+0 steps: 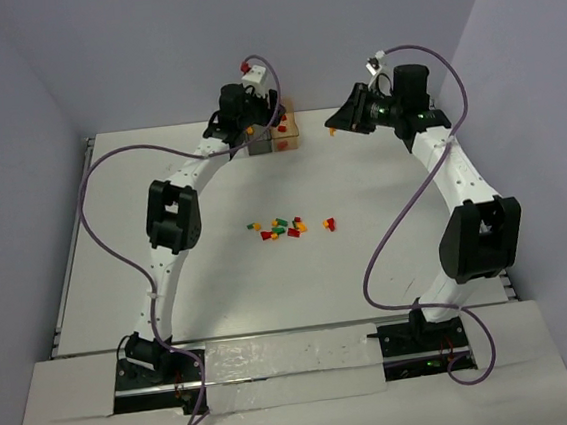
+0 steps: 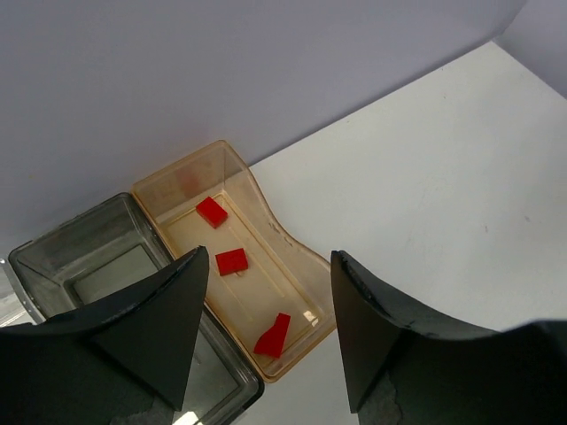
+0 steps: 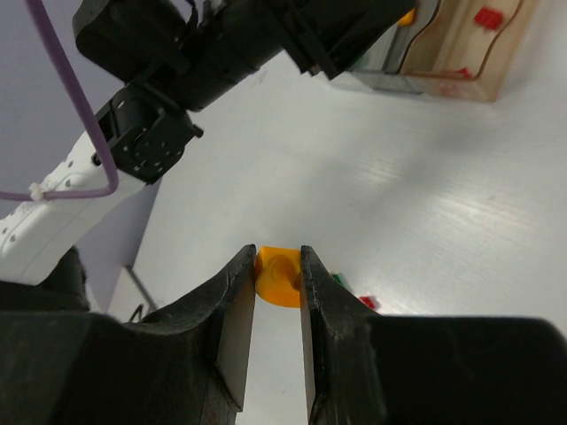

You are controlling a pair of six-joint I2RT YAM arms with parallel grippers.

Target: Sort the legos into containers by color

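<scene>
No lettering, label, brand, number or sign can be read in any view; the orange-tinted container (image 2: 283, 266), the smoky grey container (image 2: 89, 252), the red legos (image 2: 232, 260) and the desk (image 2: 425, 177) show no legible mark.

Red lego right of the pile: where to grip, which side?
Likely straight down from above, jaws on its far and near sides. The red lego lies low on the table, clear of the pile, with an orange-yellow lego against its left side. Finer shape is too small to tell.

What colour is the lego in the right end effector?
The lego is orange-yellow; the right wrist view shows it best.
</scene>
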